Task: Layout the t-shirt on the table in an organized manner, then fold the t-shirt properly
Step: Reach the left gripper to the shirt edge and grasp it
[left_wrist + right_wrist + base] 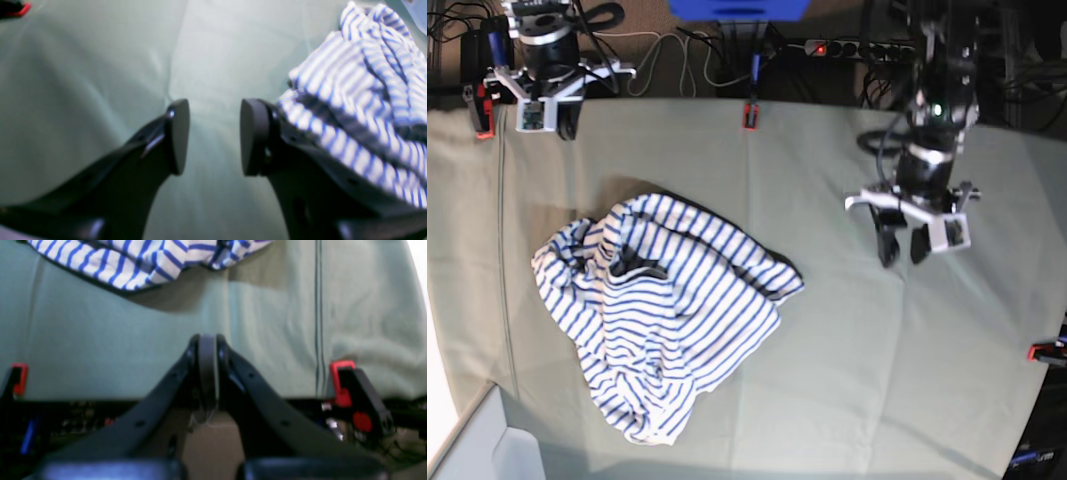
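The t-shirt [662, 320], white with thin blue stripes, lies crumpled in a heap on the left half of the table [877, 380]. It also shows at the right of the left wrist view [360, 100] and along the top of the right wrist view [133, 260]. My left gripper [902, 255] is open and empty over bare table to the right of the shirt, with a clear gap to it; its jaws stand apart in the left wrist view [215, 136]. My right gripper [208, 343] is shut and empty at the far left table edge [547, 125].
Red clamps hold the table cloth at the far edge [750, 115], the far left corner [482, 120] and the right edge [1047, 350]. Two clamps show in the right wrist view [340, 383]. Cables and a power strip [867, 47] lie behind the table.
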Action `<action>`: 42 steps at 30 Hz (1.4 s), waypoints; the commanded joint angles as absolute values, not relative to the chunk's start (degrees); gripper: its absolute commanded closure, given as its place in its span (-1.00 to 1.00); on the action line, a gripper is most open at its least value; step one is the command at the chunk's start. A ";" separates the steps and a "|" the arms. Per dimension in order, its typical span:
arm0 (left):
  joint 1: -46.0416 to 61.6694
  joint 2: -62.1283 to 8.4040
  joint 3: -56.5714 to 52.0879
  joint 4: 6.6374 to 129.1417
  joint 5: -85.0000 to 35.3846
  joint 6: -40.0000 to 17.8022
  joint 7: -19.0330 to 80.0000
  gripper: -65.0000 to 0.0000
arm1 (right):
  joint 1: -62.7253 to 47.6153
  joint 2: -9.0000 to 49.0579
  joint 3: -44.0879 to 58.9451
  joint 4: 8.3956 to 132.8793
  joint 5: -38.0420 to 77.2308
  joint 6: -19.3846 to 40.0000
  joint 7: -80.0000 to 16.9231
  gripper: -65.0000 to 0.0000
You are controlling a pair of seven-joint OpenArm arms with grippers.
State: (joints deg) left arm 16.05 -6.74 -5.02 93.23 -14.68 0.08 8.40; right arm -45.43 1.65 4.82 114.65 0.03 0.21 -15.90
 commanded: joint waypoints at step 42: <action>-9.71 3.30 5.76 54.81 -14.73 -0.31 7.16 1.00 | -41.63 2.15 4.44 115.12 0.04 0.40 -21.76 0.23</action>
State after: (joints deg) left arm -8.64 3.16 5.76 54.04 -14.63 0.03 8.47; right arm -41.39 2.00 4.38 114.32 0.05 0.21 -22.94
